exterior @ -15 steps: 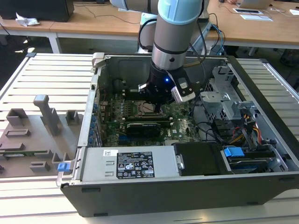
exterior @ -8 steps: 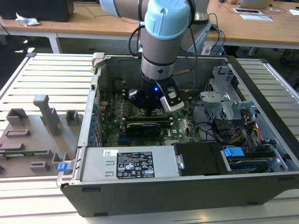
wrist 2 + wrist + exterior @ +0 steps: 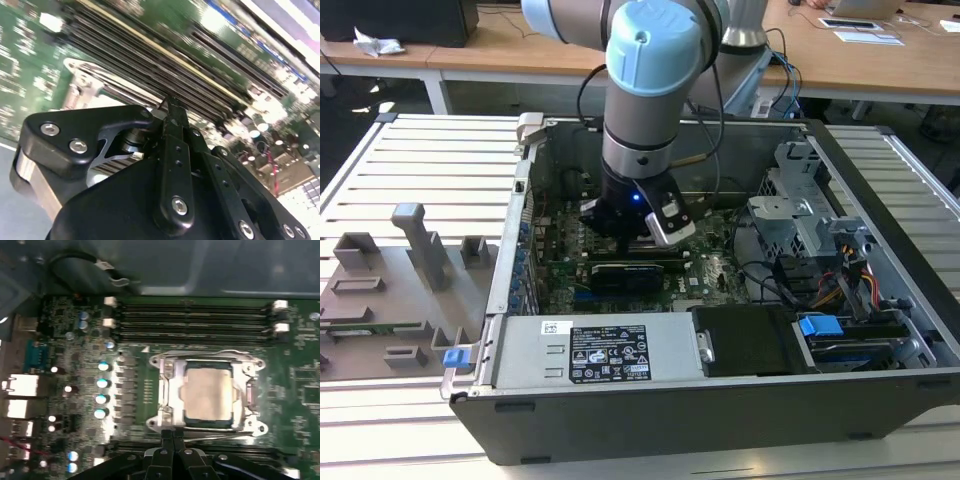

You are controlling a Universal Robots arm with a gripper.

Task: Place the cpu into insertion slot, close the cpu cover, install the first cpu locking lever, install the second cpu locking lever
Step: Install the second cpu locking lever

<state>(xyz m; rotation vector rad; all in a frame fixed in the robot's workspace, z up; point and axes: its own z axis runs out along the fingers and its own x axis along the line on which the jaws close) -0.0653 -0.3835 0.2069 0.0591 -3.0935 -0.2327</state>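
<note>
Already seated, cpu (image 3: 209, 396) under closed cpu cover (image 3: 172, 390) (pincer (image 3: 167, 437) adjacent)

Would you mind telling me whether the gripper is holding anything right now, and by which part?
Nothing is visibly held: the gripper has its jaws together at the edge of the cpu cover, which lies closed over the cpu.
</note>
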